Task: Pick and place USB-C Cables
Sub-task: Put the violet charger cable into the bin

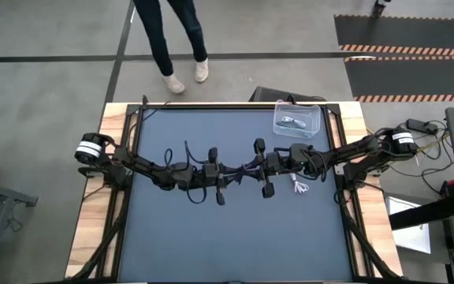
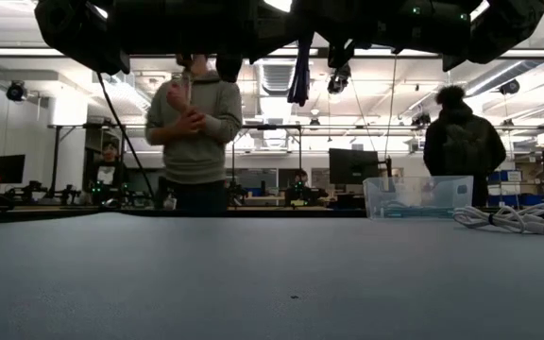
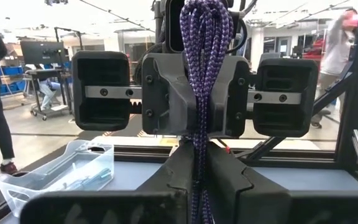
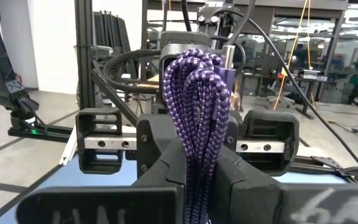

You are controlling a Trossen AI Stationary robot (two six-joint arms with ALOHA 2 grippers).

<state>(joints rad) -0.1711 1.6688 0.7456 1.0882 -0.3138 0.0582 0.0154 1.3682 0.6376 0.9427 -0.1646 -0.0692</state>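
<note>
A dark purple USB-C cable [image 1: 245, 168], folded into a bundle, is held high over the middle of the table between my two grippers, which face each other. My left gripper [image 3: 197, 186] is shut on it, and so is my right gripper [image 4: 194, 186]. In the low view a piece of the purple cable [image 2: 300, 76] hangs below them, far above the tabletop. A white cable [image 1: 299, 187] lies coiled on the table on the right. A clear bin [image 1: 298, 120] at the far right holds more cables. My left gripper pinches the folded purple bundle [image 3: 197, 163] between its two fingers, several strands together. The fingers come about level from the table's left side and lie across the strands. The bundle stands upright in the hold, clear of the table. My right gripper pinches the same bundle [image 4: 194, 168] between its two fingers, several strands together, coming about level from the table's right side. The bundle's looped bends [image 4: 194, 78] rise above the fingers. The cable is clear of the table.
A person stands beyond the table's far edge [image 1: 181, 47], and others show in the room behind. The white cable [image 2: 513, 219] and the bin [image 2: 418, 196] take up the far right part of the dark mat [image 1: 227, 237].
</note>
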